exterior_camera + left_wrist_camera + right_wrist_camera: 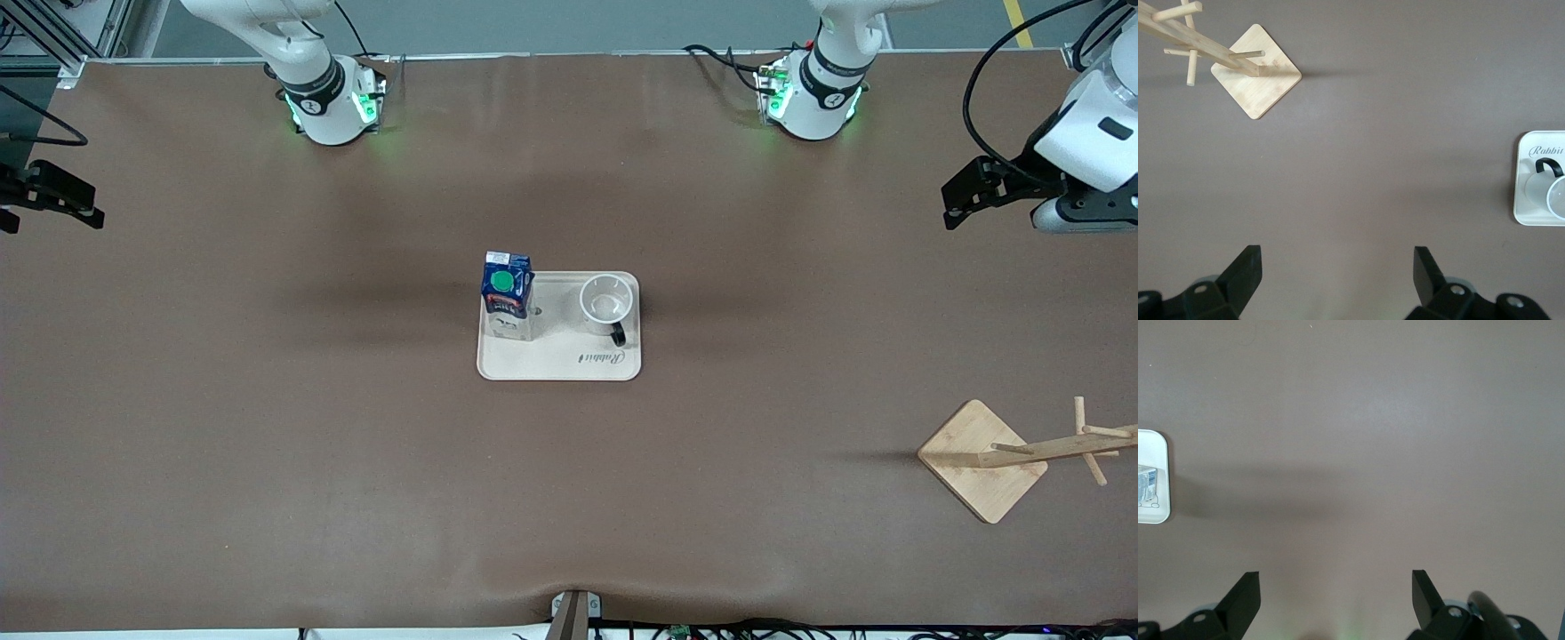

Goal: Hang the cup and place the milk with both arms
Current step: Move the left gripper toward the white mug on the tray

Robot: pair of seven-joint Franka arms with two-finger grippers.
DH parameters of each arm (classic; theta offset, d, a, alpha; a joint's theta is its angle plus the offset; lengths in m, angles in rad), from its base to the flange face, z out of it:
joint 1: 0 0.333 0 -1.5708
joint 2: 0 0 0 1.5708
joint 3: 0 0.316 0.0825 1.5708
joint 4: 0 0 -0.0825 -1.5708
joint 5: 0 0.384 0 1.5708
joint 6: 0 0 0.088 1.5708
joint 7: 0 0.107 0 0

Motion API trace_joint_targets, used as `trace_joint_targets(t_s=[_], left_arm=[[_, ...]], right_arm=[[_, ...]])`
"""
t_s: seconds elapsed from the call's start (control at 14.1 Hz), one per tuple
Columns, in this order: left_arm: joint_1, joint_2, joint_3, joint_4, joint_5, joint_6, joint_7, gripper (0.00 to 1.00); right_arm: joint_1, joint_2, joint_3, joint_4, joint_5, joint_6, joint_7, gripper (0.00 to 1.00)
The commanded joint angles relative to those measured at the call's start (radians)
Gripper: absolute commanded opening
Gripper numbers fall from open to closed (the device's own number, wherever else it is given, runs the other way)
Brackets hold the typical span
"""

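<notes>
**Tray loaded, both hands clear of the work**

One cup (607, 304) stands upright and empty on the white tray (558, 364), at the end of the tray toward the left arm. Its black handle points toward the front camera. One milk (507, 296) carton stands upright on the same tray, at the end toward the right arm, green cap up. The two items are apart and do not touch. The tray lies at the middle of the brown surface (267, 427) and carries nothing else.

One wooden cup rack (1022, 453) stands on a square base toward the left arm's end of the surface, nearer to the front camera than the tray. Its pegs are bare.

The left hand (1337, 267) hangs over bare surface at the left arm's end, fingers spread wide, holding nothing. The right hand (1336, 590) hangs over bare surface at the right arm's end, fingers spread wide, holding nothing.
</notes>
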Motion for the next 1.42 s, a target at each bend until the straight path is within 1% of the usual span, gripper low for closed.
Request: trace_joint_targets(t_s=[0.0, 0.28, 0.5, 0.71, 0.85, 1.06, 1.34], left_arm=[[-0.003, 0.0, 0.012, 0.018, -0.018, 0.007, -0.009, 1.0], [0.006, 0.016, 0.015, 0.035, -0.018, 0.007, -0.015, 1.0], [-0.002, 0.057, 0.015, 0.028, -0.056, 0.019, -0.033, 1.0], [-0.008, 0.095, 0.006, 0.016, -0.059, 0.038, -0.087, 1.0], [-0.02, 0.114, 0.0, -0.02, -0.061, 0.094, -0.125, 1.0], [-0.057, 0.141, -0.022, -0.109, -0.059, 0.244, -0.263, 1.0], [-0.164, 0.262, -0.026, -0.126, -0.053, 0.35, -0.511, 1.0]], right_arm=[[0.003, 0.013, 0.002, 0.026, -0.02, -0.016, -0.004, 1.0], [0.003, 0.013, 0.002, 0.026, -0.02, -0.016, -0.004, 1.0], [0.003, 0.011, 0.002, 0.026, -0.02, -0.016, -0.004, 1.0], [0.003, 0.013, 0.002, 0.026, -0.02, -0.016, -0.004, 1.0], [0.003, 0.011, 0.002, 0.026, -0.02, -0.016, -0.004, 1.0], [0.003, 0.013, 0.002, 0.026, -0.02, -0.016, -0.004, 1.0], [0.003, 0.011, 0.002, 0.026, -0.02, -0.016, -0.004, 1.0]])
